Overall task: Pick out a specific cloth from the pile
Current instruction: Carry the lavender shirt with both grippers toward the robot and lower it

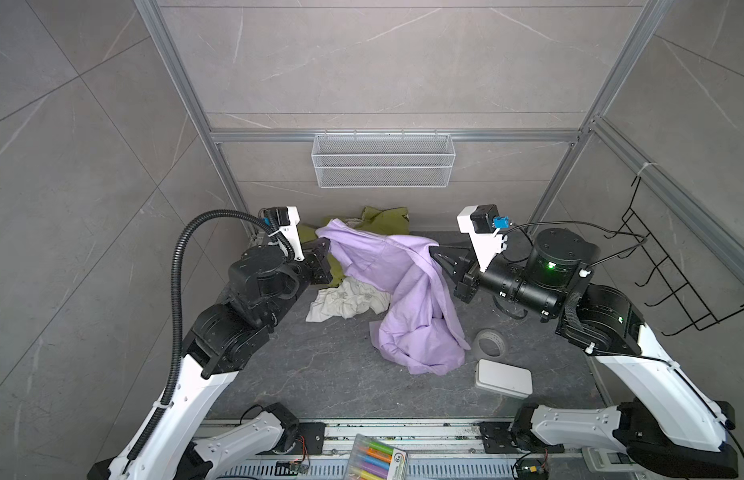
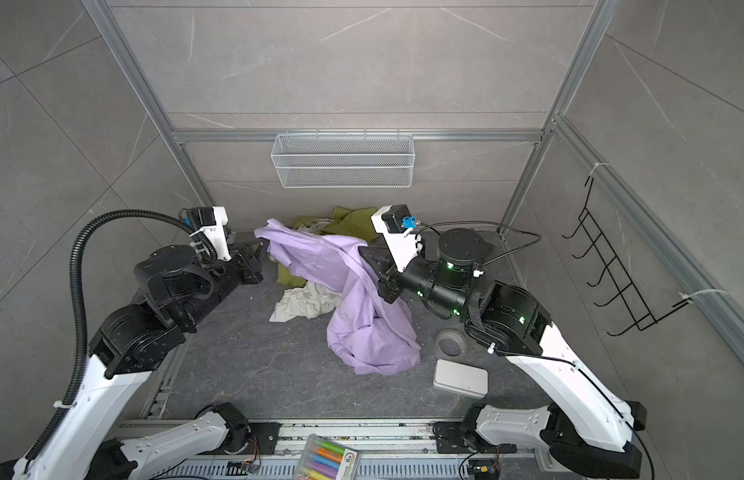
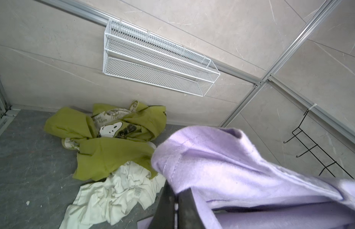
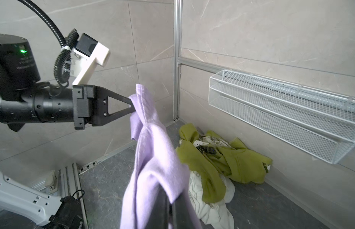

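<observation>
The lavender cloth (image 1: 407,291) hangs stretched between both grippers, lifted off the pile, its lower part bunched on the dark floor. My left gripper (image 1: 326,245) is shut on one upper edge of the cloth (image 3: 232,168); the left gripper (image 3: 176,188) has its jaws pressed together under the fabric. My right gripper (image 1: 432,251) is shut on the other upper edge, and cloth (image 4: 152,168) drapes over the right gripper (image 4: 171,196). The pile's olive-green printed garment (image 3: 113,152) and white garment (image 3: 113,194) lie on the floor by the back wall.
A white wire basket (image 1: 382,160) hangs on the back wall. A tape roll (image 1: 490,343) and a white box (image 1: 503,378) lie to the right of the cloth. A black wire rack (image 1: 669,274) hangs on the right wall. A marker pack (image 1: 374,457) sits at the front rail.
</observation>
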`<state>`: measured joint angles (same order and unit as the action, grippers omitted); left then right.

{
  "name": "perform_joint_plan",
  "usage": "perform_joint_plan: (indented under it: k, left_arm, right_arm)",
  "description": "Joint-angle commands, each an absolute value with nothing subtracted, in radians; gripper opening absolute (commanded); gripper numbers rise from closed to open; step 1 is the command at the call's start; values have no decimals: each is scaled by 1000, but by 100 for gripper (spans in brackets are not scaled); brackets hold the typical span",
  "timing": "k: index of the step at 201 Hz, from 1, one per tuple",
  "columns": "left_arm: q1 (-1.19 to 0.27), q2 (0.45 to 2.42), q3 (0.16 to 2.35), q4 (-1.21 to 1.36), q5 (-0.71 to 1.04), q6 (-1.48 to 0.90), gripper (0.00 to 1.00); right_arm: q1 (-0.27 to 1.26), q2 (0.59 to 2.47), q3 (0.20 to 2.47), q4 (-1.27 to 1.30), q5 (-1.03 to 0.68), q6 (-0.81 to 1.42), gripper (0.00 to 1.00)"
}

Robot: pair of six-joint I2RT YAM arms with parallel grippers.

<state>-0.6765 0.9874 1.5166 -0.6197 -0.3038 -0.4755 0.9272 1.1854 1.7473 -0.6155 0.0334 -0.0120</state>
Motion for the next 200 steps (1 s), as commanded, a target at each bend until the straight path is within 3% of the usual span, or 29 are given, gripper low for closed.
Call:
perform_joint_plan:
  k: [1, 200]
  left_arm:
    - [-691, 966, 1495, -647, -292, -531, 0]
    - [-722, 677, 933, -787, -319, -823, 0]
  right_arm:
    - [930, 1149, 1736, -647, 70, 0, 0]
    - [921, 1095, 1139, -433, -22, 182, 0]
